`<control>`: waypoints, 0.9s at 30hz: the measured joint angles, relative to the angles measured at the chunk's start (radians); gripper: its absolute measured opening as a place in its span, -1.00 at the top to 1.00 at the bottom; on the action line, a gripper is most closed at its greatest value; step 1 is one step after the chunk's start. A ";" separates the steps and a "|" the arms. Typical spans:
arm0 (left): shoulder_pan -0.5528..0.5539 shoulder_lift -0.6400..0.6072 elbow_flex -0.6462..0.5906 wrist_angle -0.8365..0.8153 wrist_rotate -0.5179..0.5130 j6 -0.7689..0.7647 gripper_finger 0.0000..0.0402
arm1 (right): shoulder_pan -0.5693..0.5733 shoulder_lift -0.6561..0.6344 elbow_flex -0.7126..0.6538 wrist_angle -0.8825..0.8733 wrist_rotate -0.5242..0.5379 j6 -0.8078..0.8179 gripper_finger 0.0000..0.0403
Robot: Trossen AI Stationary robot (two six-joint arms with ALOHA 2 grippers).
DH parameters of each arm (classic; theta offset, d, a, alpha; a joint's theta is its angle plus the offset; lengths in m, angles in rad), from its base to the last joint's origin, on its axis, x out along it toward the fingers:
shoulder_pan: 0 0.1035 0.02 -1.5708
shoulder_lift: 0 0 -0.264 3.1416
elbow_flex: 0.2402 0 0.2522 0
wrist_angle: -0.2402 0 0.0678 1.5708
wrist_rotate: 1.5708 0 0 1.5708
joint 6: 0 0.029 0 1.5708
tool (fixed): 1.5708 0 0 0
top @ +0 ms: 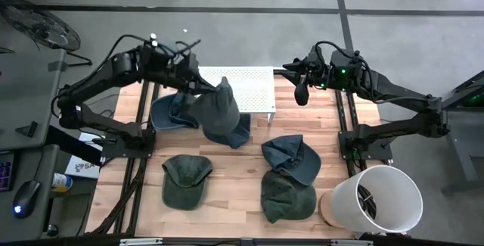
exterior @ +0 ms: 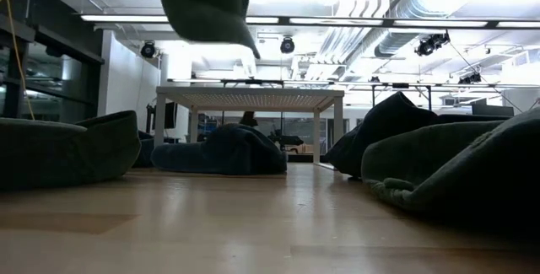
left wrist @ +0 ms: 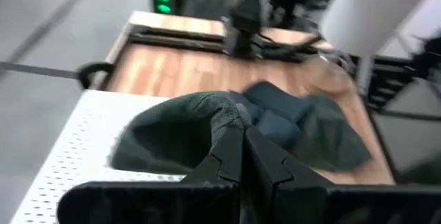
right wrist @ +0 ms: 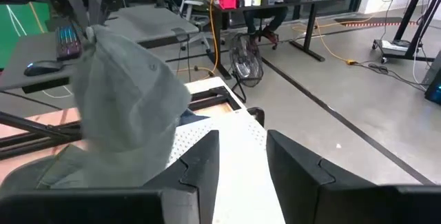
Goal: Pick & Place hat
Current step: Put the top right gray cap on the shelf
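Note:
My left gripper (top: 206, 87) is shut on a dark green hat (top: 219, 113), which it holds in the air over the near left part of the white perforated stand (top: 240, 87). The low view shows the hat (exterior: 207, 4) well above the stand (exterior: 251, 97). The right wrist view shows the hat (right wrist: 127, 107) hanging beneath the left fingers. My right gripper (top: 301, 92) hovers open by the stand's right end and touches nothing; its fingers (right wrist: 241, 155) are about a quarter open. My left gripper (left wrist: 242, 129) pinches a bunched fold of the hat's cloth (left wrist: 227, 112) between its two fingers. In the right wrist view the fingers (right wrist: 88, 14) come from above, pointing down. The hat hangs below them, lifted clear of stand and table.
Other hats lie on the wooden table: a blue one (top: 170, 111) by the stand's left end, a green one (top: 185, 179) near left, a blue one (top: 291, 157) and a green one (top: 287, 197) near right. A white bucket (top: 374, 200) stands at the near right corner.

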 joint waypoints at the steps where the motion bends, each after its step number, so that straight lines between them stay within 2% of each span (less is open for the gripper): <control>1: 0.029 0.000 0.000 -0.005 0.048 0.019 1.00 | 0.000 0.000 0.000 0.000 0.000 0.000 0.44; 9: 0.255 0.009 0.000 -0.046 0.361 0.147 1.00 | 0.000 0.000 0.000 0.000 0.008 0.000 0.44; 14: 0.354 0.018 0.000 -0.072 0.474 0.200 1.00 | 0.000 0.000 0.000 0.001 0.043 0.000 0.44; 22: 0.432 0.094 0.001 -0.135 0.508 0.315 1.00 | 0.000 0.001 0.000 0.001 0.075 0.002 0.44; 27: 0.477 0.168 0.001 -0.130 0.454 0.348 1.00 | 0.000 0.001 0.000 0.001 0.076 0.008 0.44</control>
